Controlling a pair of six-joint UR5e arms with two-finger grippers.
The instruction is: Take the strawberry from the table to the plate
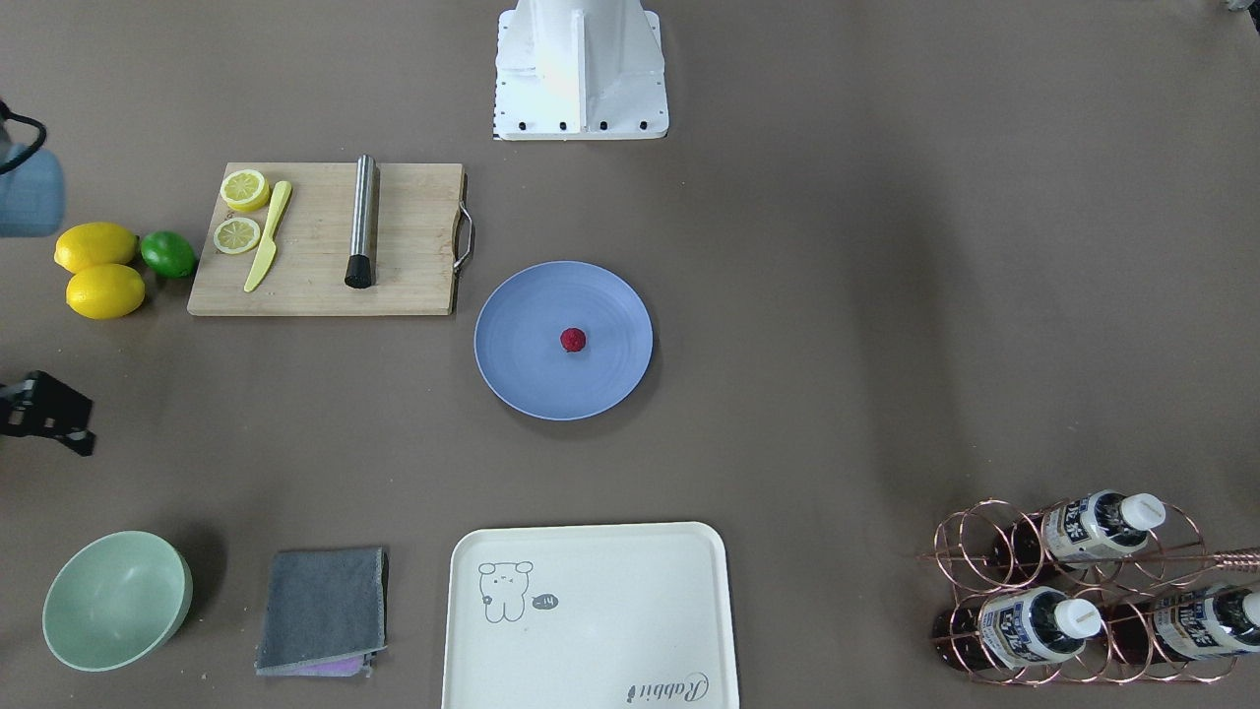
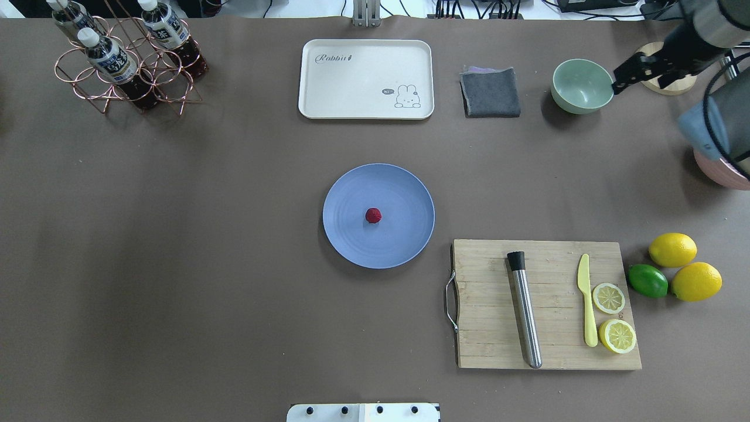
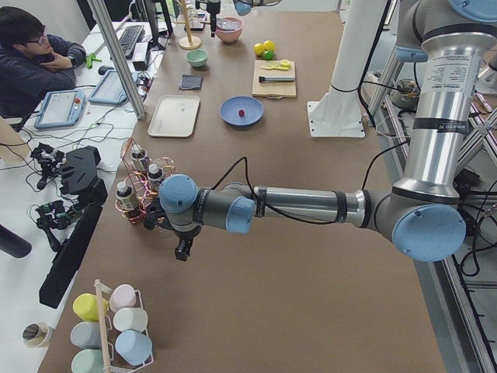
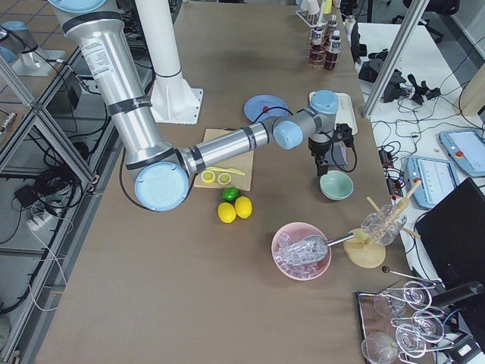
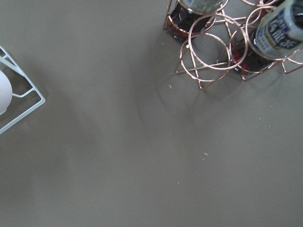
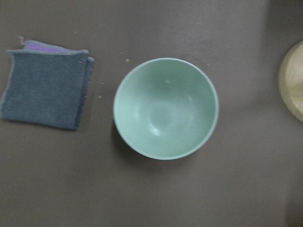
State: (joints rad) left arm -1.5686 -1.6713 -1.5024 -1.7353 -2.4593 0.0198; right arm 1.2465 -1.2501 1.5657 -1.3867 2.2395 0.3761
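We find our left gripper hanging over the table near the bottle rack, the strawberry resting mid-plate, and our right gripper over the green bowl, though we cannot tell how either's jaws stand.

Floor: square tiles, black cables trailing across.
Side desk: white; bears keyboard, tablets.
Post: aluminium profile.
Light: even; soft shadows.
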